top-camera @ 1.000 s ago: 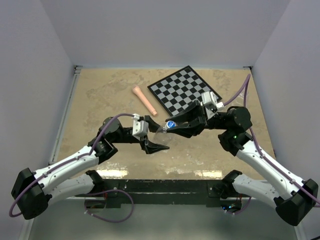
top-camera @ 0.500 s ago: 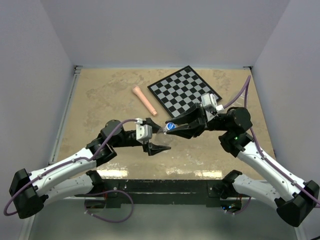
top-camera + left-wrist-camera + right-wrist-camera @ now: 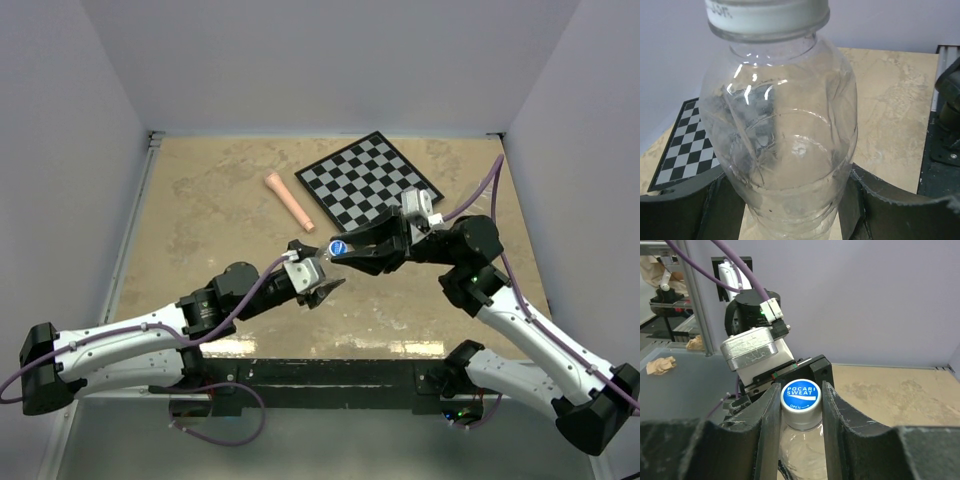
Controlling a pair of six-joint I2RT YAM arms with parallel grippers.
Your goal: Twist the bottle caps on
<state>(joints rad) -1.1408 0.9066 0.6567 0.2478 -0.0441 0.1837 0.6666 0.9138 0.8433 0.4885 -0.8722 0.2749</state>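
**Bottle braced by one arm, cap gripped by the other**

Nearest, above the middle of the bench (image 3: 200, 200), the clear bottle (image 3: 785, 135) is held off the surface by the left pincer (image 3: 318, 281). The pincer is part-way closed, and its two dark fingers are pressed against opposite sides of the bottle's lower body. The bottle is evidently clamped there so that it cannot spin while the cap is turned, and so that its neck is offered up and to the right.

Just beyond, on that neck, the blue cap (image 3: 800, 396) is seated above the white collar ring. It is pinched on both sides by the right pincer (image 3: 345, 250), which is closed tight on it. This grip across the cap's width is judged to be what a twisting motion needs. Whether the thread is already engaged cannot be told.

Farther off, the pink stick (image 3: 290, 201) and the checkered board (image 3: 365, 180) lie on the bench, well apart from the work. They are taken to play no part in it.
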